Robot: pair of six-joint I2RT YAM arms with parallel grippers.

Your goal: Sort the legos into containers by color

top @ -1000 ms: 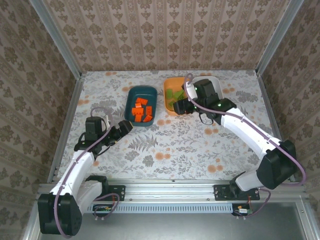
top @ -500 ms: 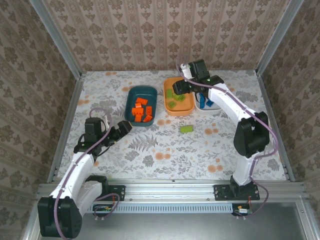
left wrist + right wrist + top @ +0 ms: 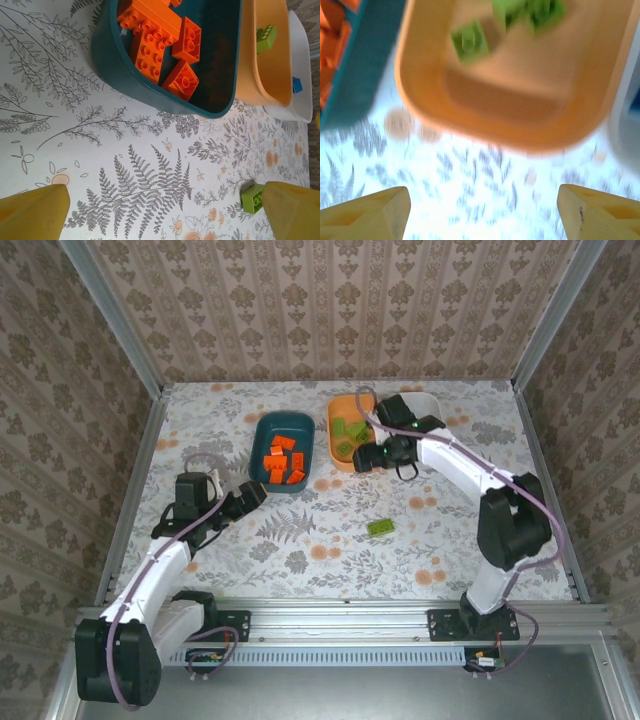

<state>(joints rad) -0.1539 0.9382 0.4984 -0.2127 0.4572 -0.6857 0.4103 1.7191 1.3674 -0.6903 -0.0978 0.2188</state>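
Swung back from the far side of the bins, the right gripper (image 3: 362, 459) now hangs over the near rim of the orange bin (image 3: 333, 418) with its jaws spread wide and nothing between them. Its wrist view is blurred, yet the yellow fingertips (image 3: 367, 212) stand well apart above the patterned table (image 3: 300, 550). Just beyond them, green legos (image 3: 470, 42) lie inside the orange bin. The loose green brick (image 3: 380, 527) sits on the table nearer the front edge than half a second ago, well apart from all three containers. The left gripper (image 3: 252, 495) has barely shifted. It is fully open and empty, low over the table, facing the teal bin (image 3: 256, 445), which holds the orange legos (image 3: 283, 462). The left wrist view shows the same loose green brick just beside the right-hand fingertip (image 3: 292, 212). Beyond the orange bin stands the white bin (image 3: 300, 65) with a blue brick (image 3: 297, 85) in it.
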